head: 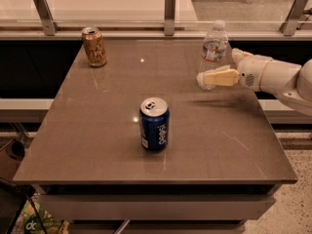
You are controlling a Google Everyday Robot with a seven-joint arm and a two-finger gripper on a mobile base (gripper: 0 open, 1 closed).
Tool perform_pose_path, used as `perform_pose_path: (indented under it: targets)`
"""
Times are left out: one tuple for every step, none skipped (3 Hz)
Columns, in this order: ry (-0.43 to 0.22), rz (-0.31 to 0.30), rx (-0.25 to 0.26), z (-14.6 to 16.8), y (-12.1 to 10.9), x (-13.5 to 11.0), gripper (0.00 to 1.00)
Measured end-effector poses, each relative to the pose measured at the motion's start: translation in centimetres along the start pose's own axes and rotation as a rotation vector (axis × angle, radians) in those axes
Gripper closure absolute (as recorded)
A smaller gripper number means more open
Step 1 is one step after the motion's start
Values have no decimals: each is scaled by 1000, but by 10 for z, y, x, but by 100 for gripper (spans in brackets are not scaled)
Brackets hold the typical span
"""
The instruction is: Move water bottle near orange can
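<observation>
Item 1, water bottle: standing upright at the far right of the table, white cap on top and label band showing around its upper body; it is sitting well in from the table's far edge.
Item 2, orange can: standing upright at the far left of the table, silver top facing up; it is sitting well apart from the water bottle, with bare tabletop lying between them.
Item 3, blue can: standing upright near the middle of the table, nearer than both other items, with its opened top showing.
Item 4, gripper: reaching in from the right at the level of the bottle's lower half, hovering above the tabletop.
Claw state: standing open, its 2 pale fingers spread apart; the near finger is crossing in front of the bottle's lower part, and the far finger is showing just to the right of the bottle. Whether either finger is touching the bottle cannot be told.
Arm: white and rounded, extending out of view at the right edge.
Table: grey-brown and glossy, carrying all 3 containers and showing a faint shadow under the arm.
Background: 3 metal posts standing along a rail beyond the far edge.
</observation>
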State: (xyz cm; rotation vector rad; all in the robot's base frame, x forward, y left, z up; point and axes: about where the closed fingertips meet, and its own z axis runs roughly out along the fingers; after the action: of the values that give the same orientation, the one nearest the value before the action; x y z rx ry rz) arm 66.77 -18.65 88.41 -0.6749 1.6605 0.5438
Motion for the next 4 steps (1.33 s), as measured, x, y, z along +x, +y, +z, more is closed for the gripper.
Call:
perform_pose_path:
  targets:
    - [-14,0,7,-2,-4,1,17]
    - [-13,0,2,0,-2,1,40]
    - [-14,0,-2,2,0,0,64]
    - [-14,-1,-6,4,1,0,86]
